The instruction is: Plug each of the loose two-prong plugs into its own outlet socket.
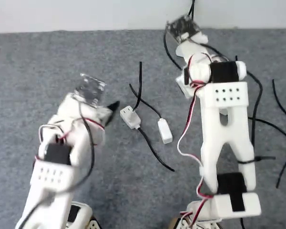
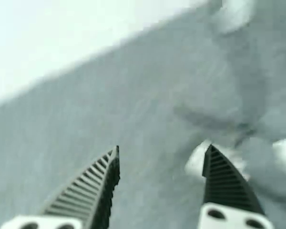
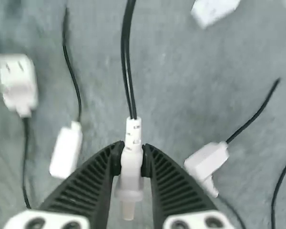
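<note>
Plug [image 3: 128,164], white with a black cord, is clamped tight between your right fingers [image 3: 93,186] over the grey desk [image 3: 181,95]. Your left fingers [image 2: 93,188] are spread wide, gripping nothing, near a white socket [image 1: 129,116]. Second plug [image 3: 206,161] lies loose on the desk.

High view looks down; close wrist views share its grey table [image 1: 47,52].

I see a counter [image 1: 38,57] covered in grey, carpet-like fabric, meeting a plain white wall [image 1: 62,14] at its far edge.
</note>
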You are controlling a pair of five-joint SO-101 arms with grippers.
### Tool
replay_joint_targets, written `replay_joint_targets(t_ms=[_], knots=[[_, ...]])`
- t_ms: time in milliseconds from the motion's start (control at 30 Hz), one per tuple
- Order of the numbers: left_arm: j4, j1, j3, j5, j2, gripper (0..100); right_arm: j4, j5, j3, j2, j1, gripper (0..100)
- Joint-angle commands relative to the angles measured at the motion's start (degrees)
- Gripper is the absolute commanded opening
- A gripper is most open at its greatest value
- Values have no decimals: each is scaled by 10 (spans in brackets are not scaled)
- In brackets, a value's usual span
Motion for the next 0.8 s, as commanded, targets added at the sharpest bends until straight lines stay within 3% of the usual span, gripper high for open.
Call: replay_joint_targets(t_ms=[0,133,367,667,767], knots=[[69,134,-63,9,-164,269,7,-61,-70,-109,-43,8],[71,161,-44,4,-257,269,6,-96,-73,-210,-101,8],[71,239,35,2,-363,269,48,-107,-70,-313,-263,8],[64,244,82,5,-516,268,132,-99,-72,-342,-291,8],[27,228,116,7,-521,268,146,-96,-71,-365,-342,8]])
